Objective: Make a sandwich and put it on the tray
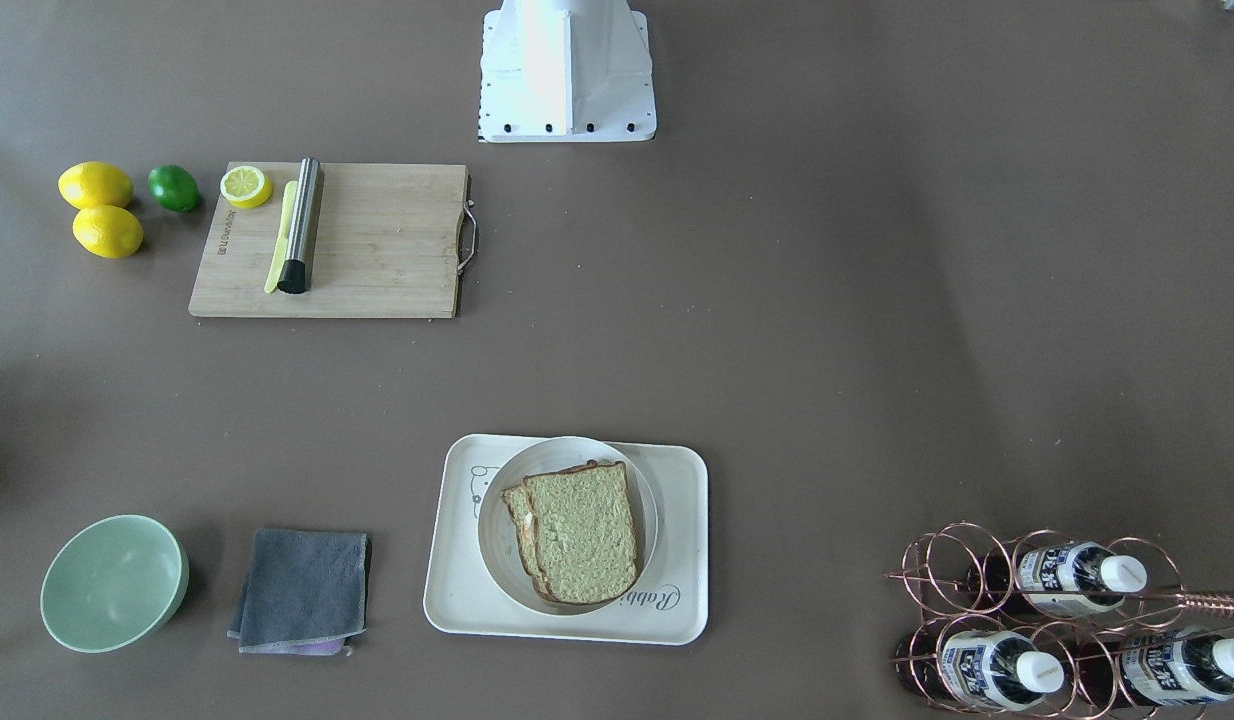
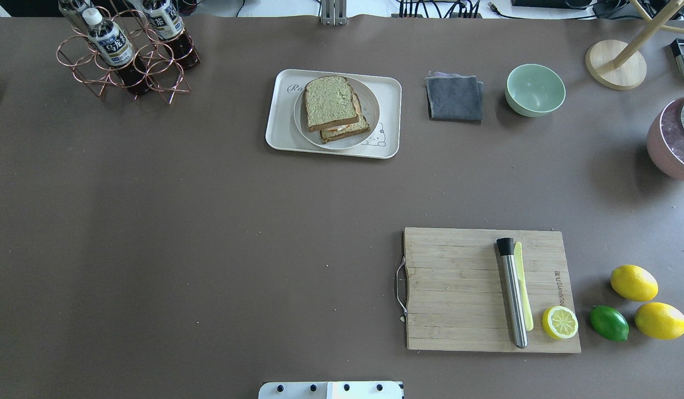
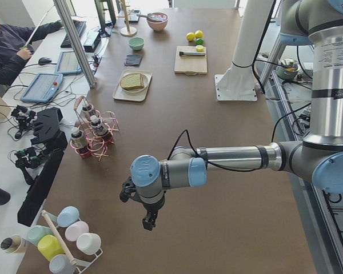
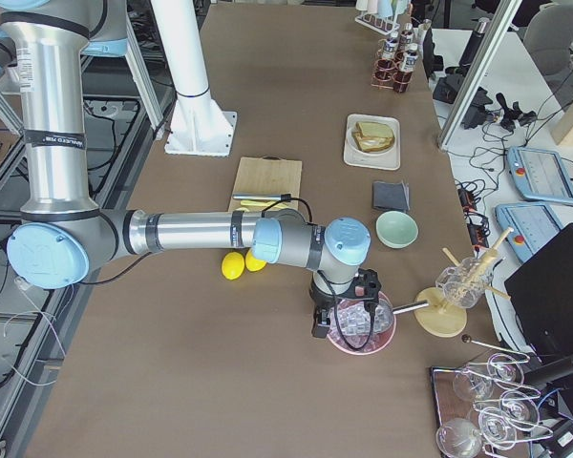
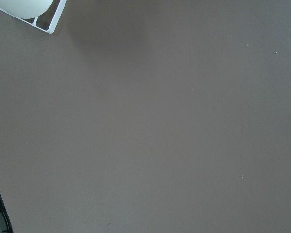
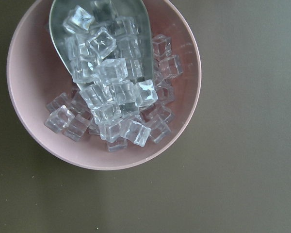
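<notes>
Two bread slices with egg between them make the sandwich [image 1: 582, 535], stacked slightly askew on a plate [image 1: 489, 520] inside the tray [image 1: 457, 590]. The left claw [image 3: 149, 221] and right claw [image 4: 323, 329] hang well apart from it, and I cannot tell whether they are spread or pressed together. The task looks finished, so the arms are best kept clear of the stack.

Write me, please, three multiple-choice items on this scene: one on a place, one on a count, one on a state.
1. Where is the sandwich?
A. on the grey cloth
B. on a plate on the tray
C. in the green bowl
2. How many whole lemons lie beside the cutting board?
A. one
B. two
C. four
3. The pink bowl is:
A. empty
B. overturned
C. holding ice cubes and a scoop
Answers: B, plate and tray show under the bread; B, two whole yellow fruits show there; C, the right wrist view shows cubes heaped inside.
</notes>
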Controlling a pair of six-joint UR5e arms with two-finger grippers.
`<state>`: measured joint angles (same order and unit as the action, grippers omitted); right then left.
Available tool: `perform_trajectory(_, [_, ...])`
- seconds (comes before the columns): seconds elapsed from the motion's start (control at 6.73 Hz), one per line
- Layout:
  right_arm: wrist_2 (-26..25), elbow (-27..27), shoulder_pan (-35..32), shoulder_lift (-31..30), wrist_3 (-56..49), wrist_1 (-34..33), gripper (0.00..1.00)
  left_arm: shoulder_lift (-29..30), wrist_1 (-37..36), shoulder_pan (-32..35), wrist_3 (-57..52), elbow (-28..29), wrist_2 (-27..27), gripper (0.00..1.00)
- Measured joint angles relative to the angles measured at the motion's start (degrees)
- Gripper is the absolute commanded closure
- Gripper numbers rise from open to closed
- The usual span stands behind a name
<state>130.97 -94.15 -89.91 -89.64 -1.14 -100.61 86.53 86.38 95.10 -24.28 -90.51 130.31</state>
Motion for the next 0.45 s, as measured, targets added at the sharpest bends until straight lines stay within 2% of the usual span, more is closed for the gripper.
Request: perform_trajectory(0.45, [-0.16,-0.30,0.00,0.07,-0.02,0.12,0.00,0.03,-0.03,-0.23,-0.03,0.17,1.46,0.03])
